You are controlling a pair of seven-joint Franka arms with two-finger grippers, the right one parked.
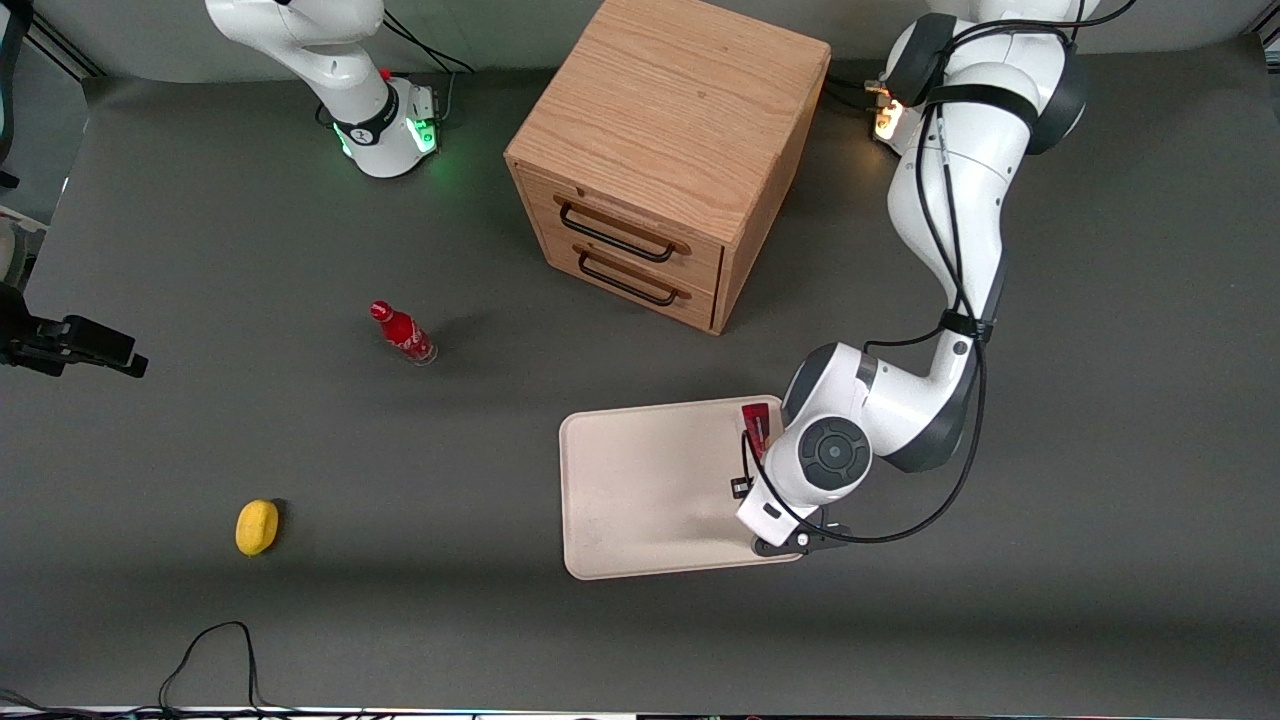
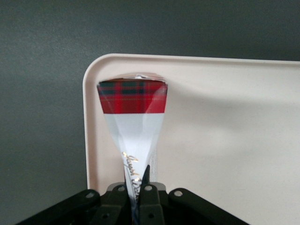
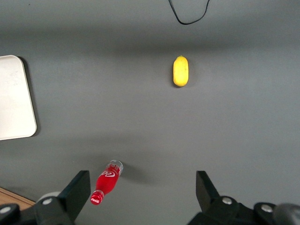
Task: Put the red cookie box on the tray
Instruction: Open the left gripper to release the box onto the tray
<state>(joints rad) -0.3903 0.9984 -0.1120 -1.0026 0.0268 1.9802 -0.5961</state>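
1. Gripper point(image 2: 139, 190) sits over the tray point(image 1: 640, 490), at the tray's end toward the working arm, and is closed on the box point(image 2: 133, 110), pinching its white part near the script lettering
2. Box is long and flat, with a red tartan band at its free end and white below it; that end lies over the tray surface just inside a rounded corner, though whether it touches the tray cannot be told
3. From the front, only the box's red tip point(image 1: 757, 420) shows beside the wrist, above the tray's edge nearest the cabinet point(image 1: 668, 160)
4. Tray lies flat on the grey tabletop point(image 1: 1100, 450), nearer the front camera than the cabinet, whose two drawers are shut
5. Bottle point(image 1: 402, 333) stands toward the parked arm's end, well apart from the tray
6. Lemon point(image 1: 256, 527) lies nearer the camera than the bottle
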